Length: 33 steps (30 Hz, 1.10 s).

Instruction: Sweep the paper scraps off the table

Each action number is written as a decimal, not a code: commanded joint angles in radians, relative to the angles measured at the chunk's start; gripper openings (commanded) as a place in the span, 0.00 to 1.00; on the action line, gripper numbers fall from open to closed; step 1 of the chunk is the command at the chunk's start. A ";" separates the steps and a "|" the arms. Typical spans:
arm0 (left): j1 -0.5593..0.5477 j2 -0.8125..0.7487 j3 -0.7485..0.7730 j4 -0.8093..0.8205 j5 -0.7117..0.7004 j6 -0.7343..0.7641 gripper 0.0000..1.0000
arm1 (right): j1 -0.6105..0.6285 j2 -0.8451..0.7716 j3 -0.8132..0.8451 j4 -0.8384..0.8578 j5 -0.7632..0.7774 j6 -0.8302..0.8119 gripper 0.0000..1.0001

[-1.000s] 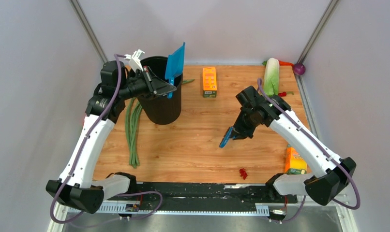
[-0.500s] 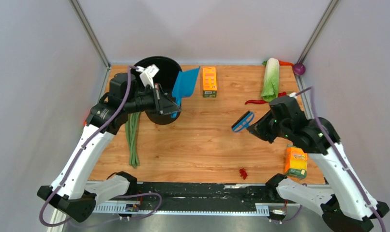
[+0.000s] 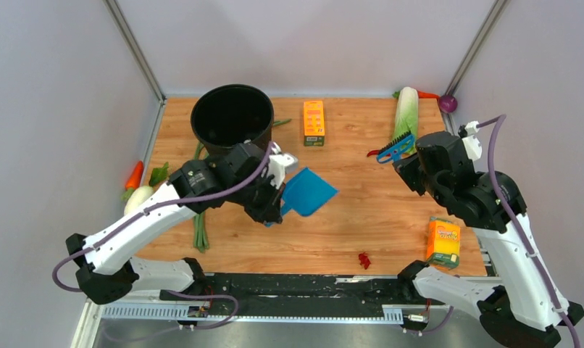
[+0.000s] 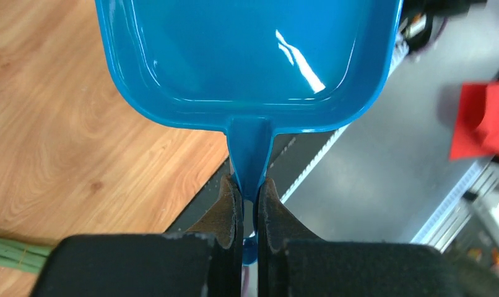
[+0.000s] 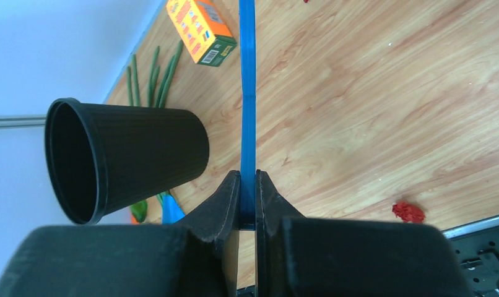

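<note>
A small clump of red paper scraps (image 3: 364,259) lies on the wooden table (image 3: 361,210) near its front edge, and shows in the right wrist view (image 5: 408,211). My left gripper (image 3: 272,209) (image 4: 249,192) is shut on the handle of the blue dustpan (image 3: 308,191) (image 4: 247,55), holding it over the table's middle, left of and behind the scraps. My right gripper (image 3: 414,161) (image 5: 247,185) is shut on the blue brush (image 3: 395,146) (image 5: 247,93), held raised at the right back, far from the scraps.
A black bin (image 3: 231,116) stands at the back left. An orange box (image 3: 314,122) is at the back, another (image 3: 443,241) at the front right. A cabbage (image 3: 406,112), red chili (image 3: 376,153), purple ball (image 3: 448,104) and green beans (image 3: 200,225) also lie about.
My left arm swung the dustpan from above the bin down and forward to the table's middle. My right arm carried the brush back and right, toward the cabbage.
</note>
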 commanded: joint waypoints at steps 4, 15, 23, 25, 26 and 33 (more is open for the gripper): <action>-0.252 0.077 -0.092 0.071 0.152 0.125 0.00 | -0.002 -0.027 -0.030 -0.046 0.062 0.039 0.00; -0.321 0.350 -0.173 0.310 0.487 0.183 0.00 | -0.002 0.023 0.076 -0.048 0.122 0.020 0.00; -0.357 0.551 -0.126 0.407 0.705 0.198 0.00 | -0.002 0.038 0.045 -0.046 0.148 0.056 0.00; -0.358 0.605 -0.124 0.437 0.734 0.198 0.00 | -0.002 0.052 0.048 -0.048 0.149 0.047 0.00; -0.358 0.636 -0.132 0.463 0.778 0.195 0.00 | -0.002 0.055 0.050 -0.048 0.151 0.042 0.00; -0.346 0.734 -0.110 0.499 0.778 0.194 0.00 | -0.002 0.051 0.068 -0.046 0.178 0.030 0.00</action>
